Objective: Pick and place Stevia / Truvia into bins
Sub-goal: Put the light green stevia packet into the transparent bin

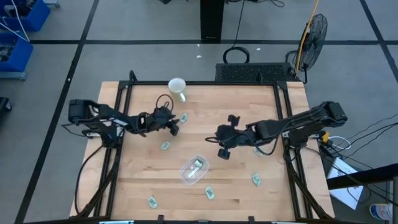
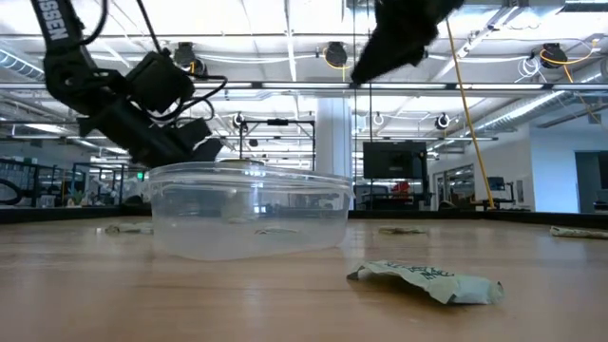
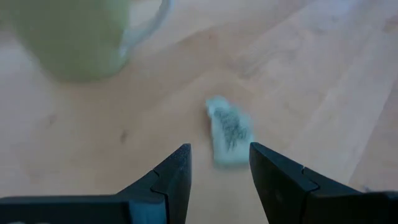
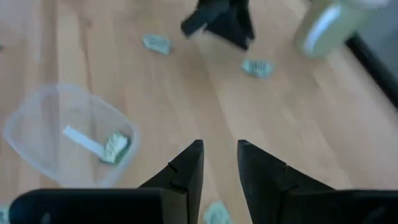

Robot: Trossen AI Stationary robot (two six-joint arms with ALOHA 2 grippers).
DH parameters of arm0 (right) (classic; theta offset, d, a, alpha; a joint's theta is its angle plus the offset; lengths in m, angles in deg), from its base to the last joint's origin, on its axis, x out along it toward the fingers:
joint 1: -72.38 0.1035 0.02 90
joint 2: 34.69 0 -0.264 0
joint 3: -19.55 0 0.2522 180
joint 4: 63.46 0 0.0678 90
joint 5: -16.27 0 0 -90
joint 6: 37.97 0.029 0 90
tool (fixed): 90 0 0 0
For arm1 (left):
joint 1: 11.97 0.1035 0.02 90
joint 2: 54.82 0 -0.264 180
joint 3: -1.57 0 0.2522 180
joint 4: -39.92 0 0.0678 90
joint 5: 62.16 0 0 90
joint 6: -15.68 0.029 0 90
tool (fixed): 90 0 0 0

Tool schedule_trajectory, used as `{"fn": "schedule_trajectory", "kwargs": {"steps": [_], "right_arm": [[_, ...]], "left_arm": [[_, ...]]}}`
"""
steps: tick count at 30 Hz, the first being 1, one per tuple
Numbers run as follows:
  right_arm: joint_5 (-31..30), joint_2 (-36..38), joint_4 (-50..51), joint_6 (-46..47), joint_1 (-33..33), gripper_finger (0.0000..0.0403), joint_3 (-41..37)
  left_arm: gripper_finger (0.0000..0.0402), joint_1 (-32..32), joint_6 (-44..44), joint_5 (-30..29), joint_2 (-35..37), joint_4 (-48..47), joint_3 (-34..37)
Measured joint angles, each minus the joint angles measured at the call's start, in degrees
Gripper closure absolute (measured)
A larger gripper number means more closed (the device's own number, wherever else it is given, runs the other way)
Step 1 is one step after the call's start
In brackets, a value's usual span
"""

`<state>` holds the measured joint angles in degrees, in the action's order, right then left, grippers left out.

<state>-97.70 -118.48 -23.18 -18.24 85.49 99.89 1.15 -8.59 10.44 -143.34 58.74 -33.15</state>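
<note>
Small pale green and white Stevia sachets lie scattered flat on the wooden table. One sachet point(image 3: 229, 132) lies just ahead of my left gripper point(image 3: 221, 174), which stands open near it left of the table's middle, close to the white mug point(image 1: 177, 87); this sachet point(image 1: 184, 117) also shows from above. Another sachet point(image 1: 165, 145) lies nearer. The clear plastic bin point(image 1: 194, 170) sits near the table's middle with one sachet point(image 4: 115, 147) inside. My right gripper point(image 4: 221, 165) hangs open and empty above the table, right of the bin.
More sachets lie near the front edge point(image 1: 210, 193) point(image 1: 152, 201) and at the right point(image 1: 255, 179). One crumpled sachet point(image 2: 427, 280) lies in front of the bin point(image 2: 249, 209). Black frame rails run along the table's left and right sides.
</note>
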Motion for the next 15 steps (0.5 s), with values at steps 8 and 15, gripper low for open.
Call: {"fn": "schedule_trajectory", "kwargs": {"steps": [8, 15], "right_arm": [[3.06, 9.16, -6.65, 15.01, 2.14, 0.0309, -18.87], [4.35, 18.62, -26.81, 21.71, 3.47, 0.0309, -36.32]], "left_arm": [[0.0234, 3.34, 7.49, 2.62, -7.43, -4.91, -10.20], [0.0234, 4.66, 7.04, 1.61, -12.31, -16.53, -16.46]]}}
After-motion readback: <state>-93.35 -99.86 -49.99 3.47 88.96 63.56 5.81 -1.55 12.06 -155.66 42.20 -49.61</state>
